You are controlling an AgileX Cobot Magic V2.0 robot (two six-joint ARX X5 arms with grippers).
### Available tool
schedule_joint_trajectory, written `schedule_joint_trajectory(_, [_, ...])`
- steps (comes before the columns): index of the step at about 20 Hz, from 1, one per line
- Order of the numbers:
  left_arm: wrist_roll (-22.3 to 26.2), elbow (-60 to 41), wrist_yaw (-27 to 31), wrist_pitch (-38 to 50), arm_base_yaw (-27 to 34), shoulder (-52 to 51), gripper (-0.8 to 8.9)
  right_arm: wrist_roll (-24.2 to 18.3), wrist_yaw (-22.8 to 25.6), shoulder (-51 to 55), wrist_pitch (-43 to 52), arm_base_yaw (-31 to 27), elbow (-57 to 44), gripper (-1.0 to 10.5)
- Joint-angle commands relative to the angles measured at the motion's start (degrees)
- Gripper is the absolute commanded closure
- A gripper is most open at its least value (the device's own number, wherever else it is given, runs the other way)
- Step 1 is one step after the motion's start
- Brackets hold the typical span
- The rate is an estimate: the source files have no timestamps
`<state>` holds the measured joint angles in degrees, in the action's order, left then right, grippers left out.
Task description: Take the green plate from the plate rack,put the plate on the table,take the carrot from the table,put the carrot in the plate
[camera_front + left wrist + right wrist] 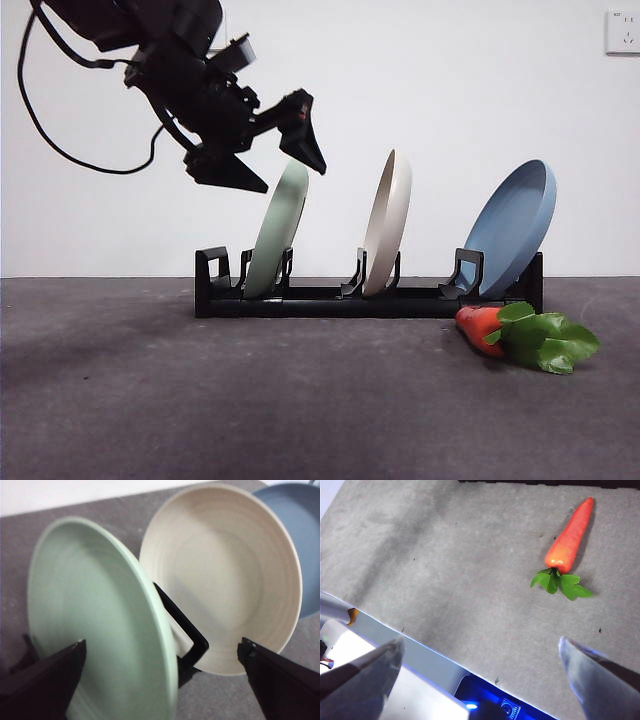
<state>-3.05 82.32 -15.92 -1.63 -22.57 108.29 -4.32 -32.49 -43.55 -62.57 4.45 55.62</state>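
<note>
The green plate (pixel 277 235) stands upright in the left slot of the black plate rack (pixel 330 300). My left gripper (pixel 292 178) is open at the plate's top rim, one jaw on each side, not closed on it. In the left wrist view the green plate (pixel 95 615) fills only the left part of the space between the jaws of the left gripper (pixel 162 647). The carrot (pixel 480 328) lies on the table (pixel 200 400) in front of the rack's right end. My right gripper (pixel 480 645) is open and empty, hovering above the table some way from the carrot (pixel 570 535).
A cream-white plate (pixel 387 225) stands in the rack's middle slot and a blue plate (pixel 512 225) in the right one. Both show in the left wrist view, cream (pixel 225 580) and blue (pixel 295 530). The table's edge (pixel 420 652) shows in the right wrist view.
</note>
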Motion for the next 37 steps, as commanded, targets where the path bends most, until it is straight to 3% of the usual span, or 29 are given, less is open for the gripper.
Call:
schedule_joint_trajectory(1, [0.3, 0.0, 0.8, -0.1, -0.7, 1.1, 3.98, 0.0, 0.0, 0.0, 0.3, 0.1, 0.1, 2.9])
schedule_joint_trajectory(4, [0.3, 0.0, 0.6, -1.5, -0.7, 1.2, 6.26, 0.0, 0.0, 0.0, 0.3, 0.1, 0.1, 2.9])
schedule_joint_trajectory(6, [0.3, 0.0, 0.6, -2.8, -0.7, 1.2, 7.25, 0.0, 0.0, 0.0, 0.3, 0.1, 0.1, 2.9])
schedule_joint_trajectory(10, [0.2, 0.0, 0.4, -4.2, -0.6, 1.2, 7.62, 0.0, 0.0, 0.0, 0.3, 0.1, 0.1, 2.9])
schedule_joint_trajectory(12, [-0.3, 0.0, 0.3, -4.1, -0.6, 1.2, 8.26, 0.0, 0.0, 0.0, 0.3, 0.1, 0.1, 2.9])
schedule_joint_trajectory(21, [-8.1, 0.4, -4.2, -2.6, 0.1, 0.5, 8.22, 0.0, 0.0, 0.0, 0.3, 0.1, 0.1, 2.9])
schedule_joint_trajectory(28, [-8.2, 0.5, -4.1, -3.0, 0.2, -7.2, 8.22, 0.0, 0.0, 0.0, 0.4, 0.1, 0.1, 2.9])
schedule_joint_trajectory(32, [-6.8, 0.5, -4.2, -8.5, 0.0, -14.3, 8.22, 0.0, 0.0, 0.0, 0.4, 0.1, 0.1, 2.9])
schedule_joint_trajectory(37, [9.2, 0.5, -1.5, -26.9, -5.1, -25.6, 8.21, 0.0, 0.0, 0.0, 0.5, 0.1, 0.1, 2.9])
